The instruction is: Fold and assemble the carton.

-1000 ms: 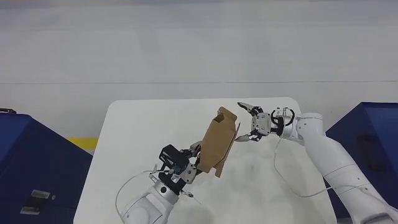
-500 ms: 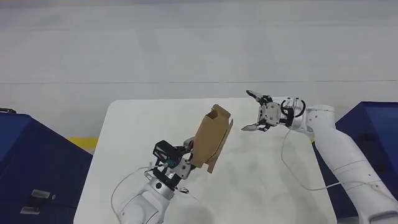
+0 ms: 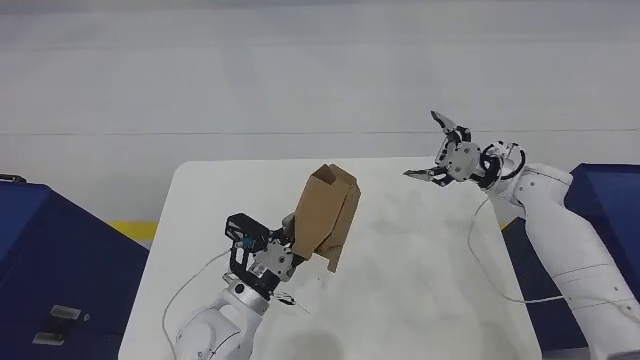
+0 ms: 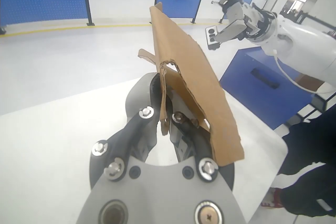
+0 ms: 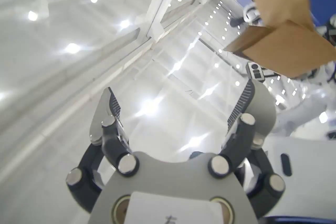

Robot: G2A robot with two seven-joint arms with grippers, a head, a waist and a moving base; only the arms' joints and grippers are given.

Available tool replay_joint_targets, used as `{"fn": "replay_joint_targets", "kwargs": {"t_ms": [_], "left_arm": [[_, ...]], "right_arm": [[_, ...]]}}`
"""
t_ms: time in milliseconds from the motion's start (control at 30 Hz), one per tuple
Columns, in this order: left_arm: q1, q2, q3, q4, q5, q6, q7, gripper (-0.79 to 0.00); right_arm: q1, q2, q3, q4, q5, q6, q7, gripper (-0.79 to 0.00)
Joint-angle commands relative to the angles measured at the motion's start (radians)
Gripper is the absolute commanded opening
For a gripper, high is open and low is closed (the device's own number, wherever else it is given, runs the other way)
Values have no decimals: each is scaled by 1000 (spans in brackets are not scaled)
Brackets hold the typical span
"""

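Note:
A brown cardboard carton [image 3: 324, 212], partly unfolded, is held up above the white table [image 3: 420, 280], left of its middle. My left gripper [image 3: 287, 247] is shut on the carton's lower edge; the left wrist view has the cardboard [image 4: 189, 83] clamped between the fingers [image 4: 151, 93]. My right gripper [image 3: 428, 148] hangs open in the air over the table's far right corner, well apart from the carton. From the right wrist, the fingers [image 5: 246, 99] stand wide apart with nothing between them, and the carton [image 5: 283, 25] is farther off.
Blue bins flank the table: one to its right [image 3: 600, 200] and one to its left [image 3: 50, 260]. The floor beyond the table's far edge is bare, with yellow lines and blue barriers at the back. A person's dark-clothed legs [image 4: 304, 156] stand by the table's edge.
My right gripper drew back from beside the carton, up and to the right. My left gripper carried the carton leftward and tilted it more upright.

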Motion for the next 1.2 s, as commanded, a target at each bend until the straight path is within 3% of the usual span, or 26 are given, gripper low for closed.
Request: {"fn": "replay_joint_targets", "kwargs": {"t_ms": [0, 67, 167, 200, 433, 467, 533, 567, 733, 900, 1167], "left_arm": [[5, 0, -12, -6, -90, -26, -32, -785], [9, 0, -21, -4, -179, -52, -79, -785], [-1, 1, -31, -4, -268, -78, -147, -785], [-7, 2, -35, -5, -250, -76, -159, -785], [-7, 2, -35, -5, -250, -76, -159, -785], [-4, 1, -32, -3, -268, -77, -163, -785], [-6, -1, -28, 3, -374, -79, -213, -785], [-10, -1, -33, 5, -422, -74, -237, -785], [-30, -4, -44, 24, -722, -75, -379, -785], [-63, -4, -57, 51, -931, -52, -491, -785], [-75, 0, -75, 59, -1025, -49, -556, -785]], "right_arm": [[-38, 8, 41, -40, -104, -204, 67, 0], [-99, 13, 64, -100, -257, -458, 84, 0], [-192, 5, 77, -186, -474, -876, -59, 0], [-210, 1, 72, -200, -513, -951, -100, 0], [-210, 1, 72, -200, -513, -951, -100, 0], [-193, 1, 102, -230, -549, -1054, -115, 0], [-216, 0, 135, -221, -780, -1301, -169, 0], [-231, -2, 124, -232, -828, -1350, -169, 0], [-252, 11, 144, -253, -807, -1455, 40, 0], [-287, 38, 170, -326, -799, -1413, 84, 0], [-271, 71, 165, -285, -686, -1272, 225, 0]]}}
